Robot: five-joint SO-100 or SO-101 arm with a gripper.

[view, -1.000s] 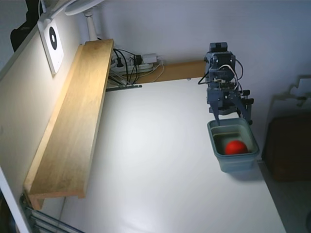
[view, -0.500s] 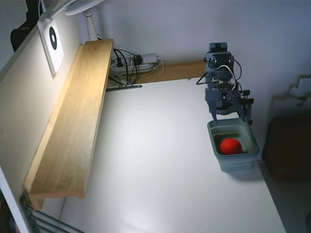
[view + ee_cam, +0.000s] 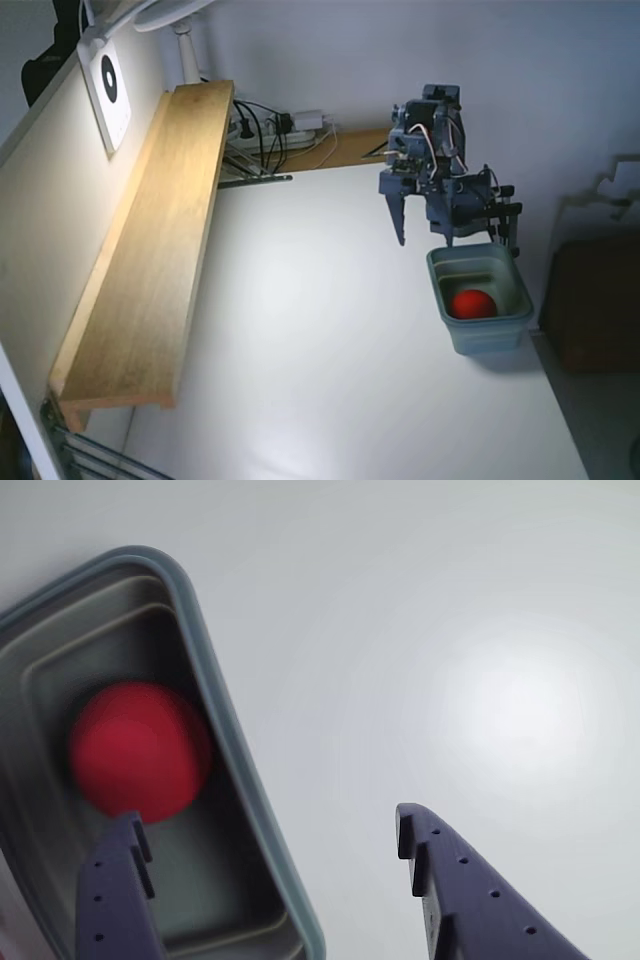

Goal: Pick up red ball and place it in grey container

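Observation:
The red ball [image 3: 472,303] lies inside the grey container [image 3: 500,335] at the right side of the white table. In the wrist view the red ball [image 3: 140,750] rests on the floor of the grey container [image 3: 235,770] at the left. My gripper [image 3: 424,238] hangs above the table just left of the container's far end. It is open and empty. In the wrist view my gripper [image 3: 270,840] has one finger over the container and the other over bare table.
A long wooden shelf [image 3: 150,260] runs along the left wall. A power strip and cables [image 3: 275,130] lie at the back. A white lamp [image 3: 180,30] stands at the top left. The table's right edge runs close past the container.

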